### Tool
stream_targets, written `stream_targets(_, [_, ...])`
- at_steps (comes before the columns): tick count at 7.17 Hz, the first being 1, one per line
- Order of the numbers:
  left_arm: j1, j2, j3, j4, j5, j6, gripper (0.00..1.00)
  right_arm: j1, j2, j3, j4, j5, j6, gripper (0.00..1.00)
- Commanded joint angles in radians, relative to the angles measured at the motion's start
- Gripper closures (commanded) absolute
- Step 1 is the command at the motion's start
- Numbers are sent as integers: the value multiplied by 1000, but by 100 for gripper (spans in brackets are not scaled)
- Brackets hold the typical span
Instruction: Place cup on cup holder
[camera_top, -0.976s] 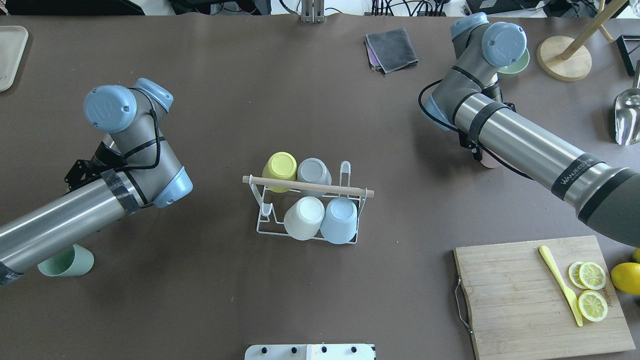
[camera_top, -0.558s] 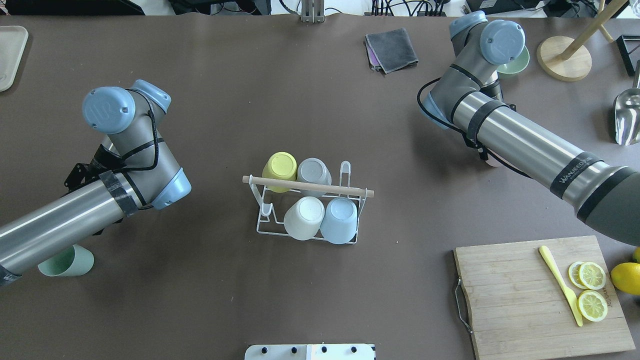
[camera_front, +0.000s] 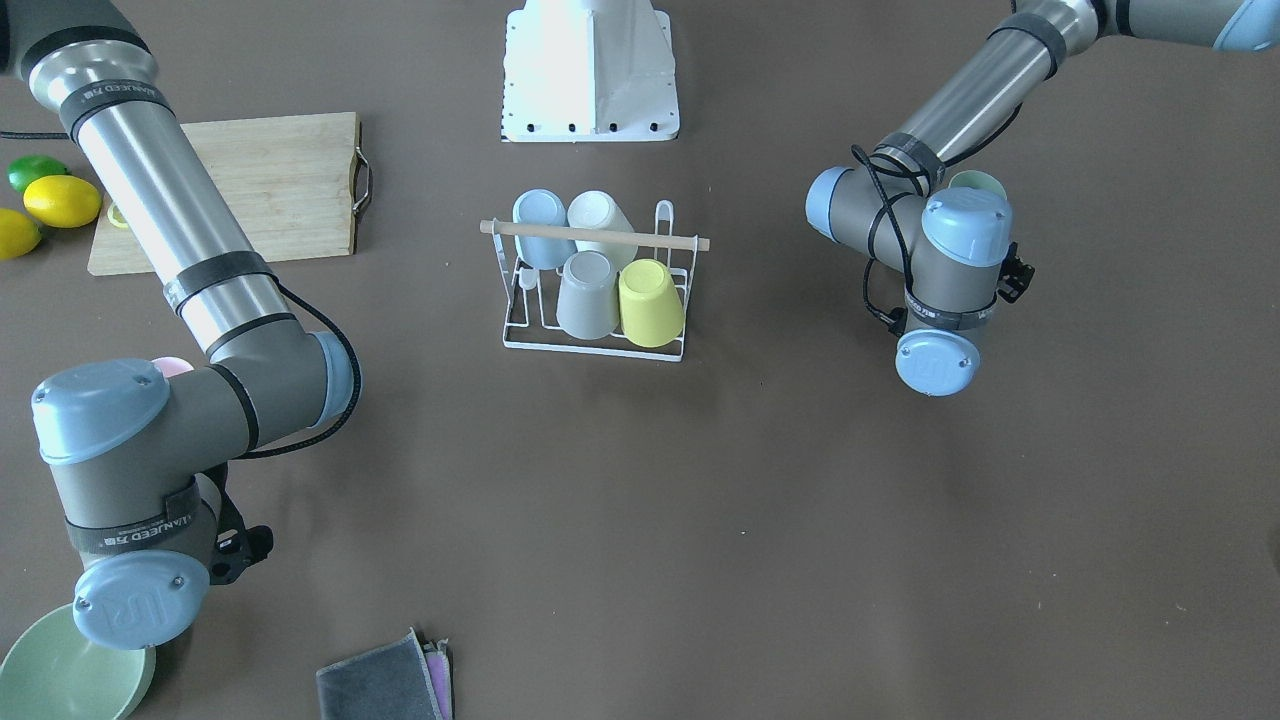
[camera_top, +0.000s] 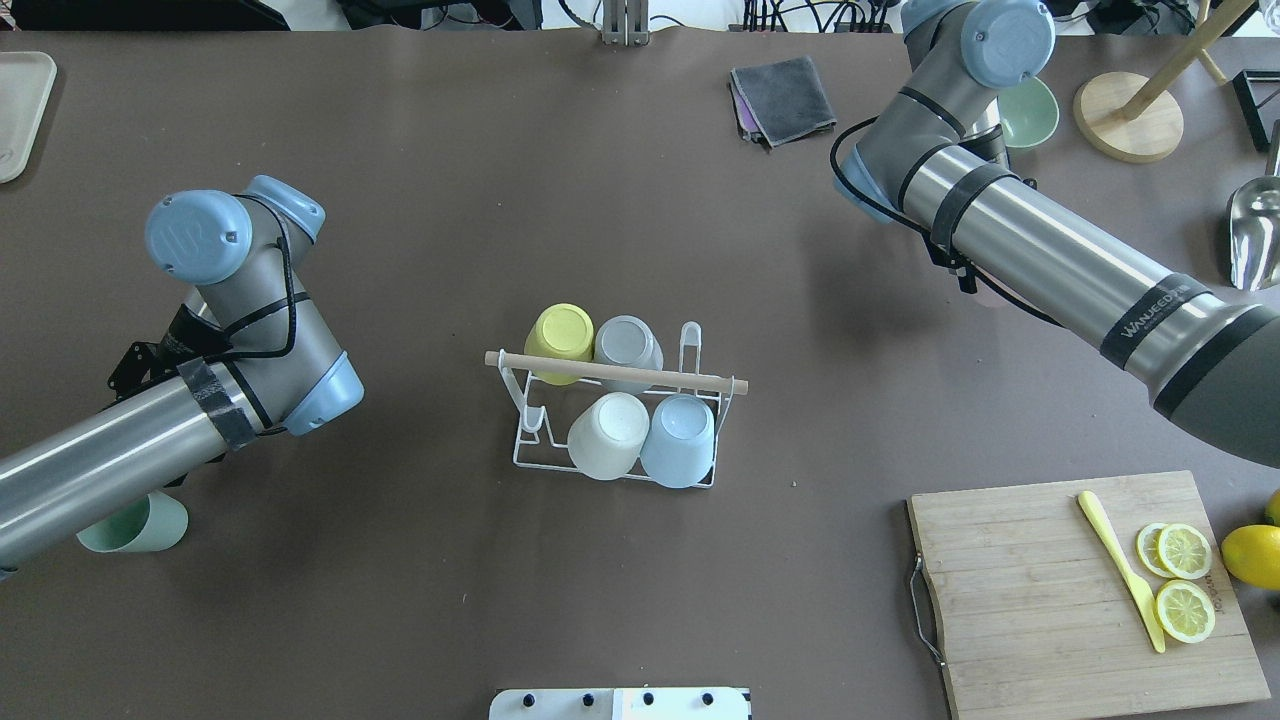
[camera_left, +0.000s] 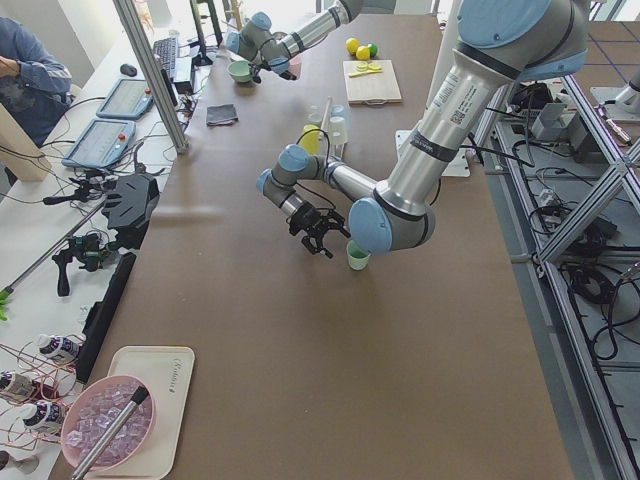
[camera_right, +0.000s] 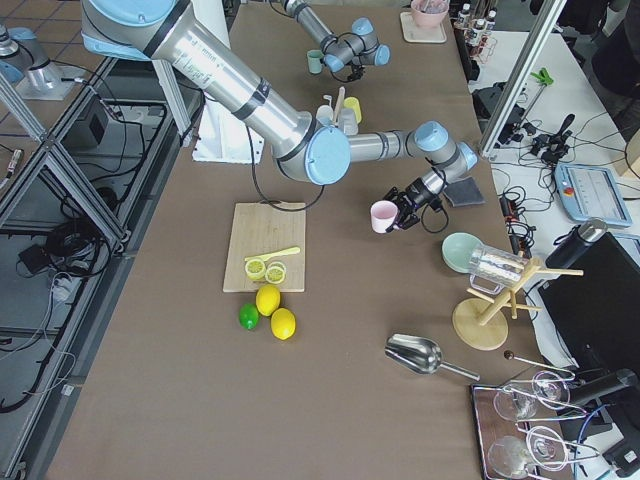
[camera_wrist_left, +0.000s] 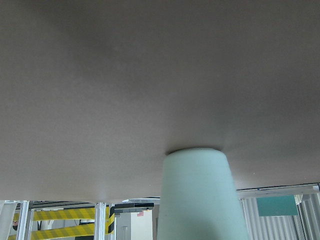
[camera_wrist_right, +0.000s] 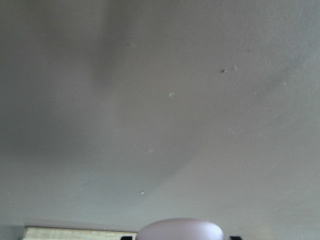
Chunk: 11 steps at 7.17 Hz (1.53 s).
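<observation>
**Left to right across the table (camera_top: 640, 600)**

1. Left gripper (camera_left: 320, 243): black, low over the table. It shows clearly only in the side view, with its fingers spread wide.
2. Mint-green cup (camera_top: 135, 523): on the table, near the left gripper on its robot-ward side. It fills the bottom centre of the left wrist view.
3. Cup holder (camera_top: 612, 372): white wire rack with a wooden rod handle, between the two grippers and well apart from both. It carries four inverted cups.
   - Far row: a yellow cup (camera_top: 560, 333) and a grey cup (camera_top: 627, 343).
   - Row nearer the robot: a white cup (camera_top: 610, 432) and a pale blue cup (camera_top: 680, 438).
4. Grey cloth (camera_top: 785, 98): folded, beyond the right gripper, toward the table's middle.
5. Right gripper (camera_right: 402, 217): black, low, hidden under its forearm from overhead. I cannot tell whether it is wide, narrow or gripping.
6. Pink cup (camera_right: 382, 216): at the right gripper's tip; contact cannot be told.
7. Green bowl (camera_top: 1035, 110): near the right gripper, on its far side.
8. Cutting board (camera_top: 1030, 600): well apart from the right gripper, robot-ward. It bears a yellow knife (camera_top: 1120, 570) and lemon slices (camera_top: 1185, 580).
</observation>
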Motion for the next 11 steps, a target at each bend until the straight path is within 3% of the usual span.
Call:
stream_targets(1, [7, 5, -6, 0, -1, 0, 3, 36, -17, 156, -55, 13, 0, 100])
stream_targets(3, [19, 28, -22, 2, -2, 0, 3, 37, -69, 352, -58, 7, 29, 100])
stream_targets(5, [30, 61, -59, 5, -2, 0, 3, 59, -61, 414, -48, 26, 86, 100])
stream_targets(6, [34, 61, -59, 5, -4, -3, 3, 57, -78, 497, -23, 40, 118, 100])
stream_targets(8, [51, 63, -59, 5, -4, -9, 3, 56, -214, 709, 130, 115, 256, 100])
stream_targets(11, [67, 65, -59, 11, -14, -9, 3, 62, -297, 953, 181, 111, 360, 100])
